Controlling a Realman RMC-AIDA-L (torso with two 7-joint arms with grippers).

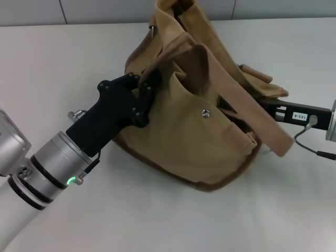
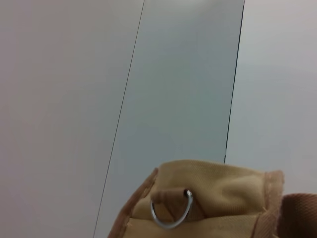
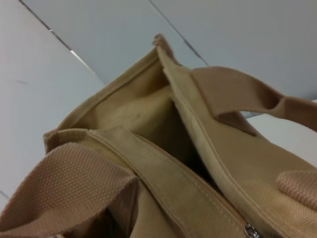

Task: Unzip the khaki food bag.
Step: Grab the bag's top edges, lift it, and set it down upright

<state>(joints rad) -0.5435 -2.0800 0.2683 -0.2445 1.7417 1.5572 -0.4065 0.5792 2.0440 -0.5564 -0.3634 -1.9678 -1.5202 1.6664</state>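
The khaki food bag (image 1: 199, 136) lies tilted on the white table, with its front pocket and metal snap (image 1: 205, 112) facing me. My left gripper (image 1: 148, 94) is at the bag's left end and is shut on the fabric there. My right gripper (image 1: 278, 110) reaches in from the right at the bag's top, and its tip is hidden behind a webbing handle (image 1: 252, 113). In the right wrist view the bag's mouth (image 3: 163, 129) gapes open, with the silver zipper pull (image 3: 251, 231) close by. The left wrist view shows the bag's end (image 2: 218, 188) with a metal ring (image 2: 171, 214).
The white table (image 1: 63, 63) stretches around the bag. A grey panelled wall (image 1: 105, 10) runs along the table's far edge. A cable (image 1: 310, 144) hangs off my right wrist at the right.
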